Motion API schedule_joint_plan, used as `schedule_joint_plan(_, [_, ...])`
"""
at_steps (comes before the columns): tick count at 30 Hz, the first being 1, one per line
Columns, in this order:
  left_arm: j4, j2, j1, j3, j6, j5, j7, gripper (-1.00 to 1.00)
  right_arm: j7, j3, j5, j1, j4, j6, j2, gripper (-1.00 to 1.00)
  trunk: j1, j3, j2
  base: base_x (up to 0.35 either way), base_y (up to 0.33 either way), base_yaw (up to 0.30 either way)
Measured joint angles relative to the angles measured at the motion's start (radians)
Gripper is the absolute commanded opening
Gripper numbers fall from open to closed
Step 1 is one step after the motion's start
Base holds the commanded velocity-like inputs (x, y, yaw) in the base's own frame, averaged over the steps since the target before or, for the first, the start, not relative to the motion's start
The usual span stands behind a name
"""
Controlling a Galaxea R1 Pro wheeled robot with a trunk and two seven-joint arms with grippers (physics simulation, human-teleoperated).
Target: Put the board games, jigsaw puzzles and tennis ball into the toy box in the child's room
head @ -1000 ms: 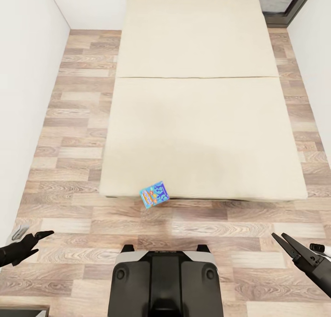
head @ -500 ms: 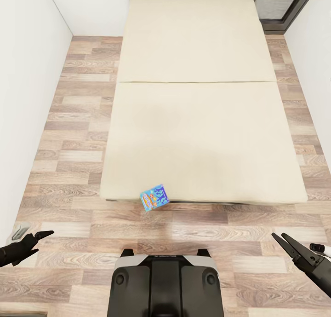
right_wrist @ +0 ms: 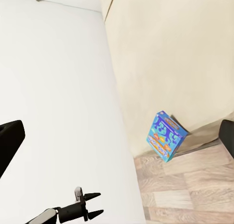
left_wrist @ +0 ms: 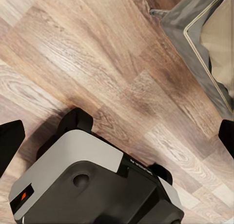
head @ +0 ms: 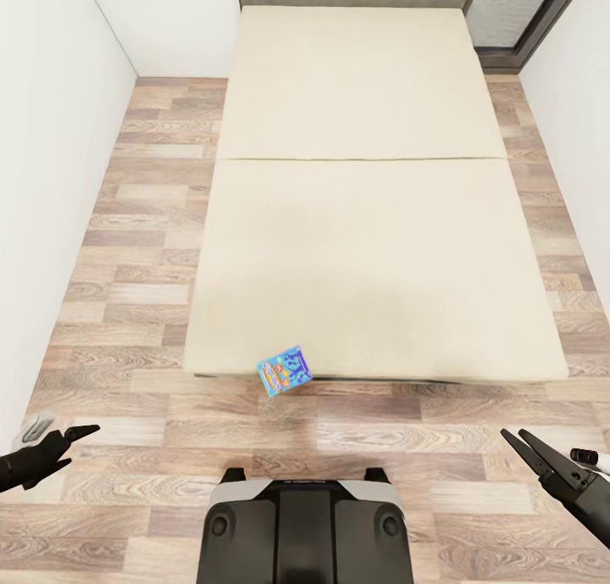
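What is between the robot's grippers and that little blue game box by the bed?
Nothing visible: bare wood floor lies between the blue game box, at the bed's near edge, and both the left gripper and right gripper.

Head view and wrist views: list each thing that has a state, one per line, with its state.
light blue board game: at the foot edge of the bed, tilted, leaning over the floor; ungripped.
bed: bare cream mattress, nothing else on it.
left gripper: open, empty, held low beside the base.
right gripper: open, empty, away from the game.
robot base: on the wood floor, facing the bed's foot.
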Motion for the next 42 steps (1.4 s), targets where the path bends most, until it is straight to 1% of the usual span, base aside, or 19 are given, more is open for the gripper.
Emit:
schedule_joint_plan(18, [-0.001, -0.006, 0.0, -0.001, -0.003, -0.001, 0.001, 1.0, 0.0, 0.0, 0.0, 0.0, 0.0, 0.0, 0.0, 1.0, 0.069, -0.027, -0.126, 0.0, 0.0, 0.0])
schedule_joint_plan(42, [-0.002, -0.007, 0.0, -0.001, -0.004, 0.0, 0.001, 1.0, 0.0, 0.0, 0.0, 0.0, 0.0, -0.001, 0.0, 1.0, 0.069, 0.012, -0.126, 0.0, 0.0, 0.0])
